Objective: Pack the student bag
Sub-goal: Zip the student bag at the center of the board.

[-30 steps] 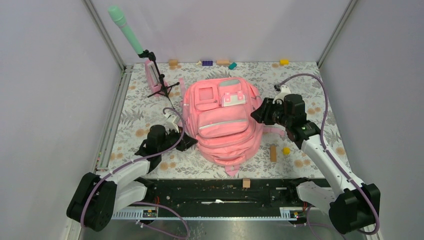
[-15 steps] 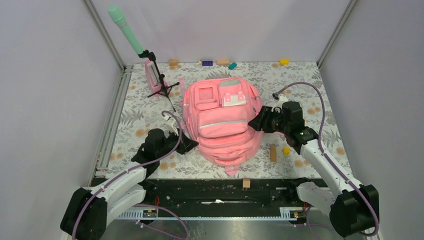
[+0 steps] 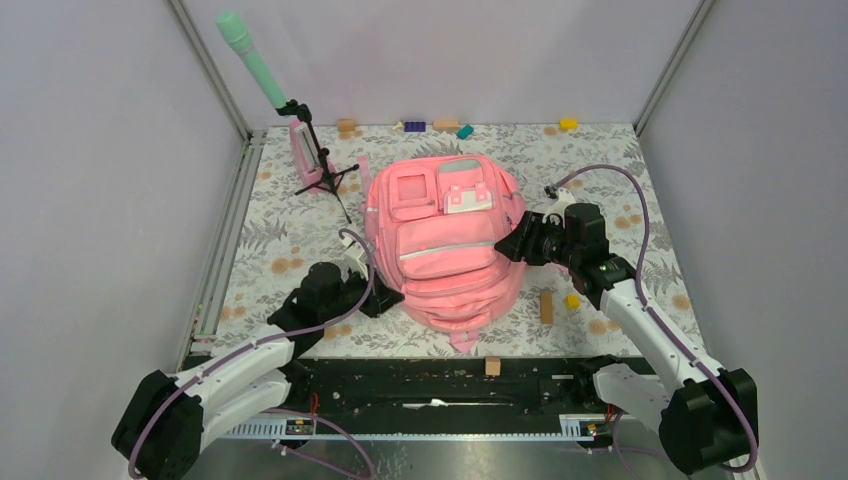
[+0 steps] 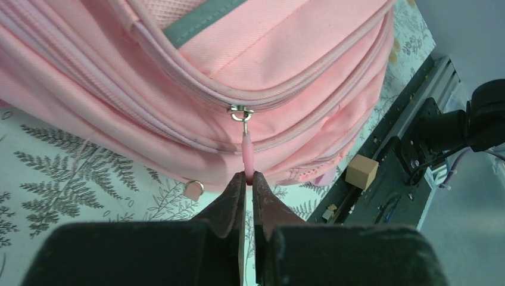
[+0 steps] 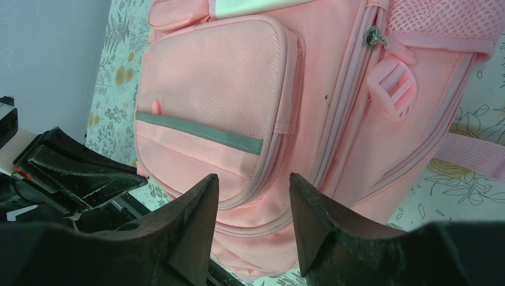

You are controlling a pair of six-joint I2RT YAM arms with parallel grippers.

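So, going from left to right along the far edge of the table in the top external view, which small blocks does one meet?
Light wooden block → dark purple block → long light wooden block → teal block → yellow block.

The bag [image 3: 445, 240] was pink all over, a grey strip [image 3: 447, 247] crossing its front pocket, its pull [image 4: 246, 152] pink too. The table [image 3: 270, 230] had a pale cloth of grey ferns and tan flowers. At upper left the mic [image 3: 250, 57] was mint green. The left gripper [image 4: 249, 177] and right gripper [image 5: 251, 179] were black.
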